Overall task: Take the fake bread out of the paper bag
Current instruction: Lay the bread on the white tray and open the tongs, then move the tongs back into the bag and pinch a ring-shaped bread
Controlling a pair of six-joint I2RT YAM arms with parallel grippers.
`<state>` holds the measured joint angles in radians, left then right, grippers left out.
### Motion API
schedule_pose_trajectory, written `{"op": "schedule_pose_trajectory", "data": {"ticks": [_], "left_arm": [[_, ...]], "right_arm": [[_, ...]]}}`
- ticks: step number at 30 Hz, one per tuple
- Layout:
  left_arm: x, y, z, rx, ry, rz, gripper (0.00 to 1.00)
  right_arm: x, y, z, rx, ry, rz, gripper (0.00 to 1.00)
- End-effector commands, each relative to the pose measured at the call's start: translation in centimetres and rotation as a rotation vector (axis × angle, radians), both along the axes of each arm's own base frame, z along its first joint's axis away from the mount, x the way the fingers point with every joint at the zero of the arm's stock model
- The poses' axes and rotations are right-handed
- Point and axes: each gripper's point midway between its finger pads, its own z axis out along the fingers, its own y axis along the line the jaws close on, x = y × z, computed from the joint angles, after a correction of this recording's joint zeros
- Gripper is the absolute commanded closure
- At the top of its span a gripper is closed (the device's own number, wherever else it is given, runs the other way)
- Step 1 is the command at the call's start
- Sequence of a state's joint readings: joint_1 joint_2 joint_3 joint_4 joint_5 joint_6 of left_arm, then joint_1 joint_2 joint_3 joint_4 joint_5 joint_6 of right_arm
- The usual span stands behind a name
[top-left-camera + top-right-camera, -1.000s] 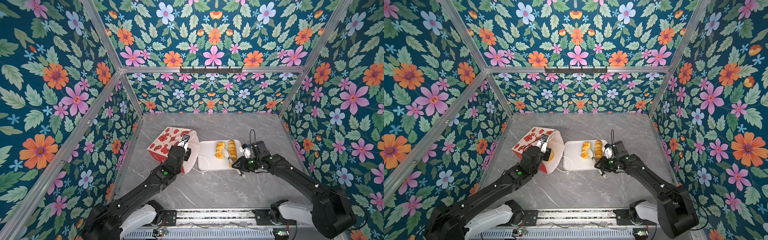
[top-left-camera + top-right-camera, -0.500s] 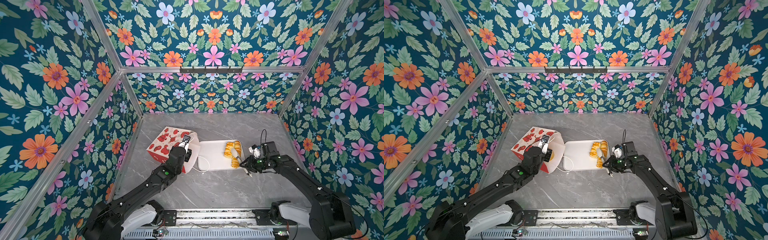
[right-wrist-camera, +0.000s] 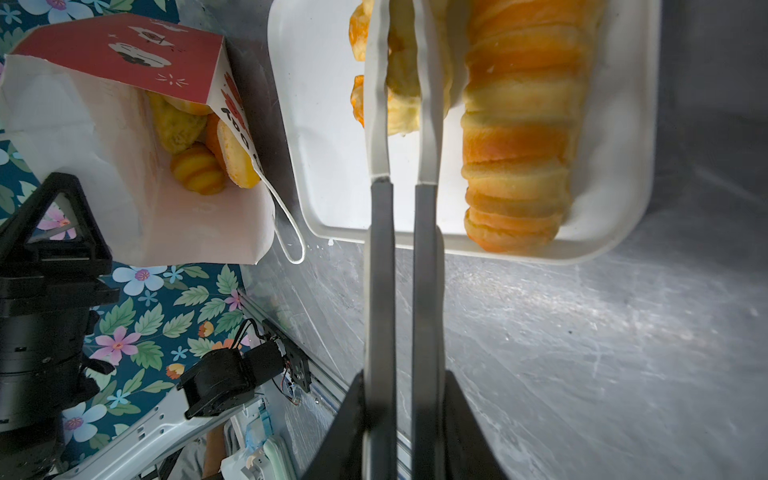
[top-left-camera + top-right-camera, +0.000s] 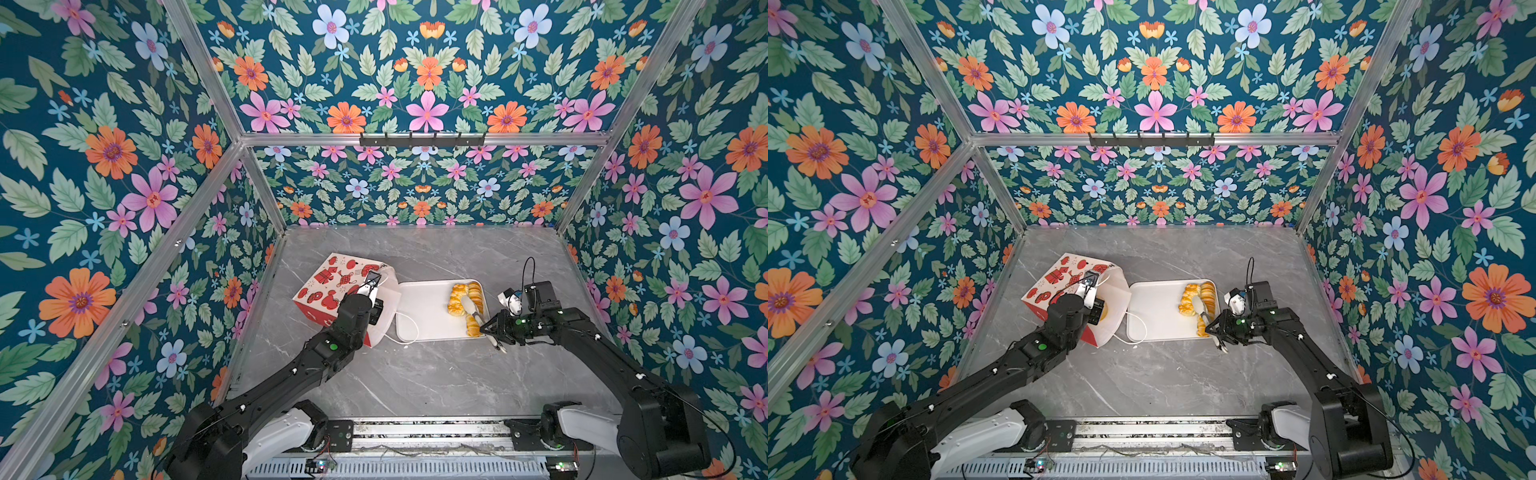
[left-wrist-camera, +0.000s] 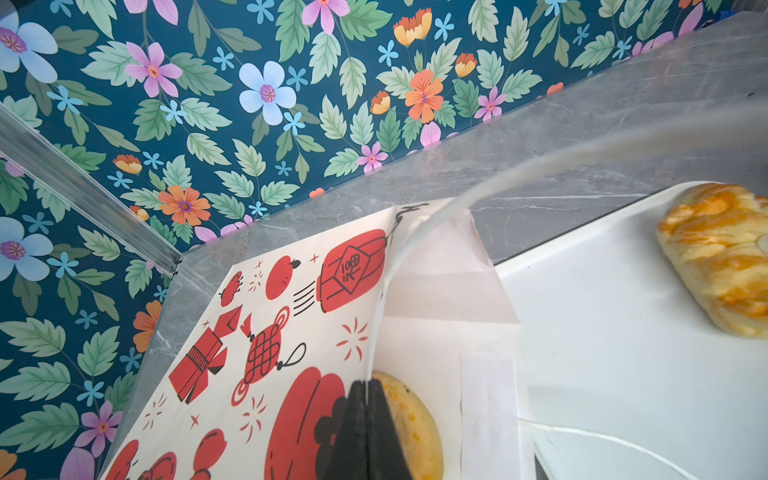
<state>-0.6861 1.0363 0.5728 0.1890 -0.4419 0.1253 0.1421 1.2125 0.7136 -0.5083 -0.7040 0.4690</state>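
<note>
Fake bread (image 3: 199,166) was in two lots: several pieces lay inside the paper bag (image 4: 332,282), a ribbed bun (image 3: 197,172) nearest the mouth, and the rest were on the white tray (image 4: 424,307). In both top views the bag lay tipped on its side just left of the tray, its open mouth and white lining facing the tray. One white cord handle (image 4: 409,336) was draped at the tray's near-left corner. The left gripper (image 5: 365,384) was clenched on the bag's upper rim at the mouth, the paper edge pinched between its jaws. A long ribbed loaf (image 3: 515,137) lay along the tray's right rim, with a braided loaf (image 5: 719,257) beside it toward the tray's middle. The right gripper (image 3: 403,390), just off the tray's near-right corner, was clamped on the handles of metal tongs (image 3: 380,270). The tongs' white tips reached over the tray and were on the braided loaf. Whether that loaf touched the tray could not be told. Tray and bag rested on the grey marble tabletop (image 4: 415,382).
</note>
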Motion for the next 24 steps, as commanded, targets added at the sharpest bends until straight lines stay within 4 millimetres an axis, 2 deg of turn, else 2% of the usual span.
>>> {"op": "schedule_pose_trajectory", "data": {"ticks": [1,10,14,19,24], "left_arm": [[0.2,-0.1,0.8,-0.038,-0.030,0.004,1.00],[0.1,0.1,0.9,-0.039,-0.033,0.009,1.00],[-0.1,0.3,0.9,-0.040,-0.036,0.013,1.00],[-0.1,0.3,1.0,-0.036,-0.038,0.013,1.00],[0.1,0.1,0.9,-0.034,-0.037,0.005,1.00]], "right_arm": [[1.4,0.7,0.8,0.039,-0.049,0.012,0.78],[3.0,0.6,-0.5,0.008,-0.018,0.015,0.78],[2.9,0.1,-0.6,-0.025,-0.017,-0.005,0.70],[2.3,-0.5,-0.4,-0.051,-0.017,-0.024,0.55],[2.2,-0.6,1.0,-0.048,-0.070,-0.031,0.51]]}}
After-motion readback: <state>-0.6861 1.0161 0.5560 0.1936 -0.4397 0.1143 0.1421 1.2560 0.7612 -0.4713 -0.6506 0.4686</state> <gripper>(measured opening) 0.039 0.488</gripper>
